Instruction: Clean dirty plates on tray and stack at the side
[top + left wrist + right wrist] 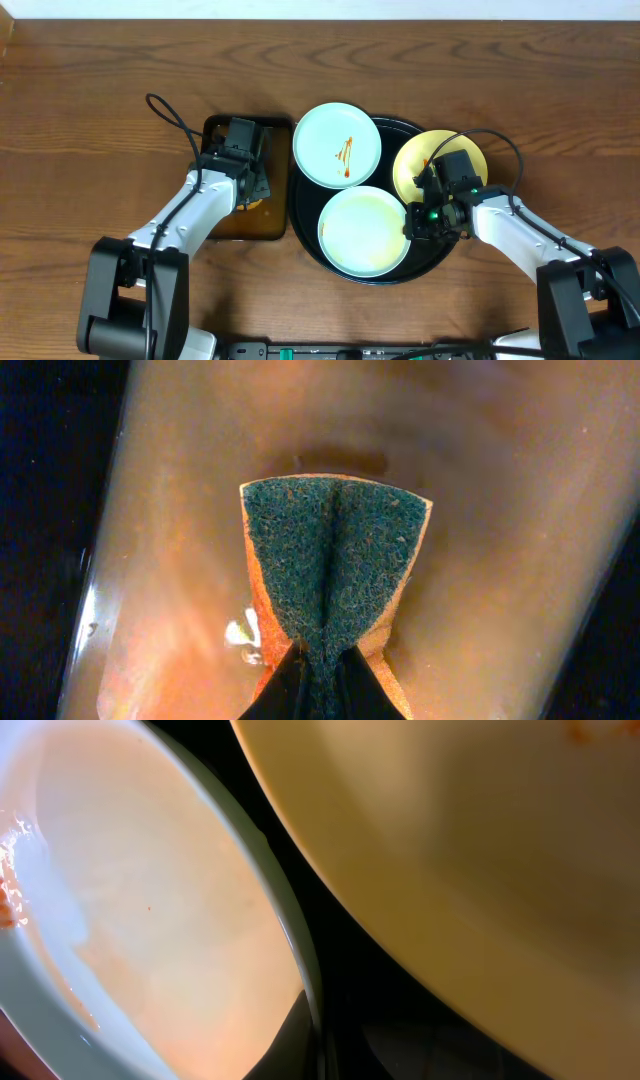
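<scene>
Right gripper point(415, 220) is clenched at the lower blue plate's point(363, 232) right rim, between it and the yellow plate point(415, 160); whether it pinches the rim I cannot tell. Left gripper point(320, 685) clamps a sponge point(335, 550) over the brown tray point(225, 228), just beside the black tray point(400, 128). Three plates crowd the black tray, rims close together. Bare table point(100, 100) lies wide on both sides. The upper blue plate point(337, 145) carries an orange-brown squiggle; the lower one shows faint smears.

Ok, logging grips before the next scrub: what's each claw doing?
Left claw: closed on the sponge.
Right claw: closed on the near blue plate, at its rim.
</scene>
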